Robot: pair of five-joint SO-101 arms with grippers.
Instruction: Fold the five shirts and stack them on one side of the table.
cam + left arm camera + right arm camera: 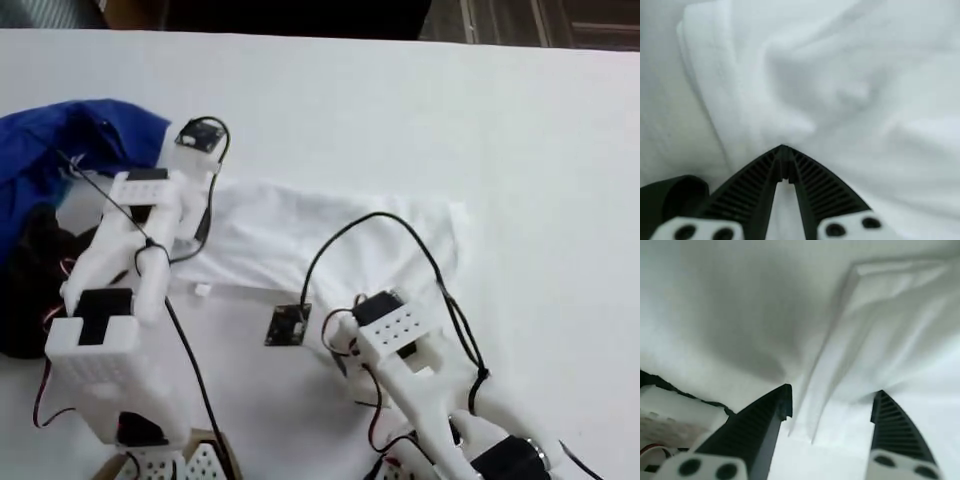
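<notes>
Three garments on the white table (540, 150) — a white shirt (330, 235) spread across the middle, a blue shirt (60, 140) bunched at the upper left of the high view, and a black garment (25, 290) heaped just below the blue one, touching it. White shirt lying wide and low, crumpled in soft folds, its left end under the left arm (120, 270), its right end well short of the table's right side.

Left gripper (783, 165) down on the white shirt near that left end, jaws brought together, tips meeting against the cloth. A narrow slit of white between the ribbed black fingers (815, 185) behind the tips; no telling whether any fabric pinched there. Rumpled ridges of shirt spreading away from the tips on all sides.

Right gripper (833, 395) spread wide, gripping nothing, one finger on either side of a folded edge of the white shirt — several layers of hem stacked there, running up between the two black fingertips. Right arm (420, 370) stretched in from the lower right of the high view, its wrist over the near edge of the white shirt, roughly at the shirt's middle. Black cable (400, 225) looping from that arm over the cloth. Small black camera board (288, 325) just beside the right wrist; another at the left wrist, close to the blue shirt.
</notes>
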